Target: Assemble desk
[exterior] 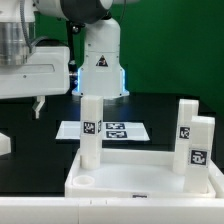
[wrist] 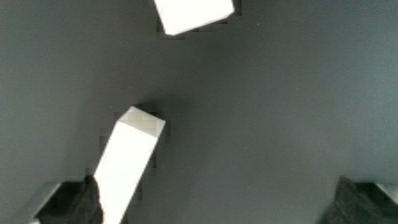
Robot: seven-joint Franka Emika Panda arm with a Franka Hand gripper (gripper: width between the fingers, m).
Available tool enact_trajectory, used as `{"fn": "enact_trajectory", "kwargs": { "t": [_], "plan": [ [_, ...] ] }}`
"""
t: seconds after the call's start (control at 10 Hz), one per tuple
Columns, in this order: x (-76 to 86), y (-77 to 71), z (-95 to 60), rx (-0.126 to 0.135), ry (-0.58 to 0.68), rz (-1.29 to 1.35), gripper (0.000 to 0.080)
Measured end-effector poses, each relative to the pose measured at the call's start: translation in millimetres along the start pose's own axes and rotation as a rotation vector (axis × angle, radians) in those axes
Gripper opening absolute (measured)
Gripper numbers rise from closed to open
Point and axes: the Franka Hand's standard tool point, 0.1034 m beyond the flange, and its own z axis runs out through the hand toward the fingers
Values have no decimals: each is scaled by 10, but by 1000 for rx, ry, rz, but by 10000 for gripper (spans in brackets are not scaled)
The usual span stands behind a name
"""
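The desk top (exterior: 140,178) is plain white, and so are the three square legs standing on it: one (exterior: 91,128) at the exterior view's left, two (exterior: 186,120) (exterior: 201,143) at its right. Each leg bears a black-and-white square tag. The marker board (exterior: 112,131) is white, printed with black tags. The table (exterior: 40,160) is black; in the wrist view it (wrist: 267,120) reads dark grey, with two white pieces (wrist: 192,13) (wrist: 128,150) on it. The backdrop (exterior: 170,40) is green. The robot arm (exterior: 100,60) is white with a black triangle mark.

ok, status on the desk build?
Hand open, empty, above the table. Desk top has three legs up. One loose leg under the hand. Nothing in the way.
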Motion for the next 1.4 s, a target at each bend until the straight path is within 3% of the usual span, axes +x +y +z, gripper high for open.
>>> {"fn": "enact_trajectory", "kwargs": {
  "t": [0.3,0.4,0.6,0.7,0.9,1.0,1.1,1.2,1.3,1.4],
  "plan": [
    [-49,-2,157,55,-229,134,649],
    [-90,-69,214,99,-345,223,649],
    [-164,-148,250,153,-507,273,649],
    [-87,-115,198,132,-539,255,649],
    [-153,-170,223,160,-637,255,649],
    [-132,-135,247,155,-640,253,649],
    [-217,-21,232,152,-649,188,649],
    [-296,90,219,124,-663,169,649],
    [-314,101,279,111,-645,167,649],
    [-320,91,280,114,-648,167,649]
  ]
}}
